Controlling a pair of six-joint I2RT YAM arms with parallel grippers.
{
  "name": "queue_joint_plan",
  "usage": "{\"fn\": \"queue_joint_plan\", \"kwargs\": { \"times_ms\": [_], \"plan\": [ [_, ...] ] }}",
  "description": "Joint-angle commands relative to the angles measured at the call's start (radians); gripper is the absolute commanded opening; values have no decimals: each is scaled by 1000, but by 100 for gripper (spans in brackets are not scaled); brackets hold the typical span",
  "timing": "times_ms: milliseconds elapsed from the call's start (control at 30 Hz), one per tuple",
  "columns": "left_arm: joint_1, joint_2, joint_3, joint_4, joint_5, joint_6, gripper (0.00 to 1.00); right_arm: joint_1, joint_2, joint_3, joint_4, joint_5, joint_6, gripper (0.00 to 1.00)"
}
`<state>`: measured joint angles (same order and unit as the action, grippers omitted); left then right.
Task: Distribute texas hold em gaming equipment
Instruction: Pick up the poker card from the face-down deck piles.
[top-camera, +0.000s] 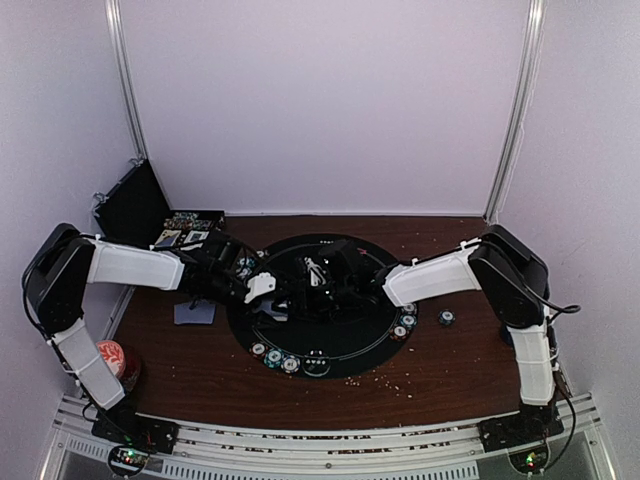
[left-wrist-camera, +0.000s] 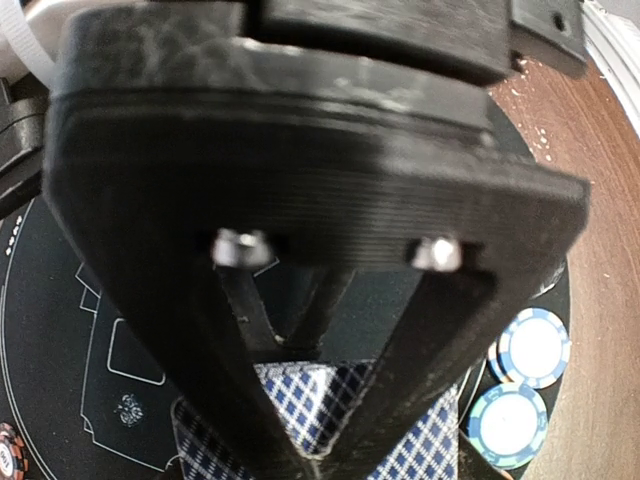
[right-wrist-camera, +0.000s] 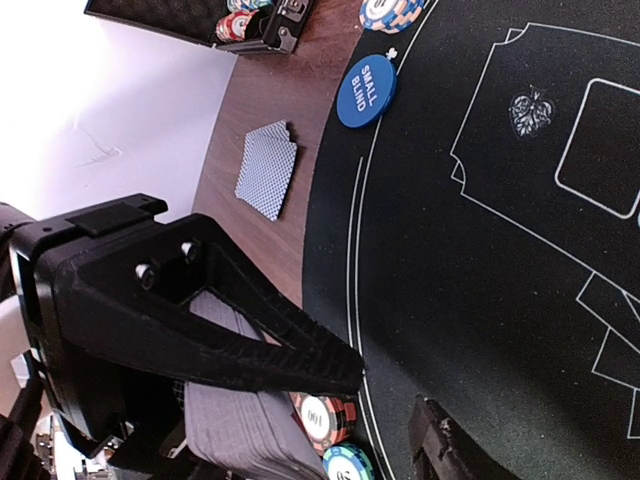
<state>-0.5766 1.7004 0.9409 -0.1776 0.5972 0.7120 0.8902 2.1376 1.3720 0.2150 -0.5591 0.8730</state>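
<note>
My left gripper (top-camera: 296, 290) reaches over the black round poker mat (top-camera: 350, 355). In the left wrist view it (left-wrist-camera: 315, 455) is shut on blue-and-white lattice-backed playing cards (left-wrist-camera: 300, 400), just above the mat. My right gripper (top-camera: 326, 278) comes in from the right and meets it near the mat's middle. In the right wrist view it (right-wrist-camera: 395, 400) holds a grey-edged stack of cards (right-wrist-camera: 240, 425), which shows behind its upper finger (right-wrist-camera: 250, 340). A blue "small blind" button (right-wrist-camera: 366, 90) lies at the mat's edge. Loose cards (top-camera: 193, 313) lie on the wood to the left of the mat.
Striped chips sit on the mat's near rim (top-camera: 274, 357) and right rim (top-camera: 404, 320); one chip (top-camera: 446, 318) lies on the wood. Two blue-white chips (left-wrist-camera: 533, 345) lie beside my left fingers. An open black chip case (top-camera: 140, 210) stands at the back left. A red-topped can (top-camera: 112, 357) stands at the near left.
</note>
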Motion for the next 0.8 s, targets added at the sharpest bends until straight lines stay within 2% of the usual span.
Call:
{"fn": "queue_joint_plan", "kwargs": {
  "times_ms": [0,400,567,767],
  "plan": [
    [3,1,20,23,23,6,44,-4,-3,-3,-84,99,-35,53],
    [3,5,23,20,20,7,44,-28,-62,-76,-35,51,-33,39],
    [4,5,23,20,15,6,44,-24,-77,-99,62,-53,6,26],
    [4,7,25,20,12,6,44,-24,-133,-143,97,-79,13,10]
  ]
}}
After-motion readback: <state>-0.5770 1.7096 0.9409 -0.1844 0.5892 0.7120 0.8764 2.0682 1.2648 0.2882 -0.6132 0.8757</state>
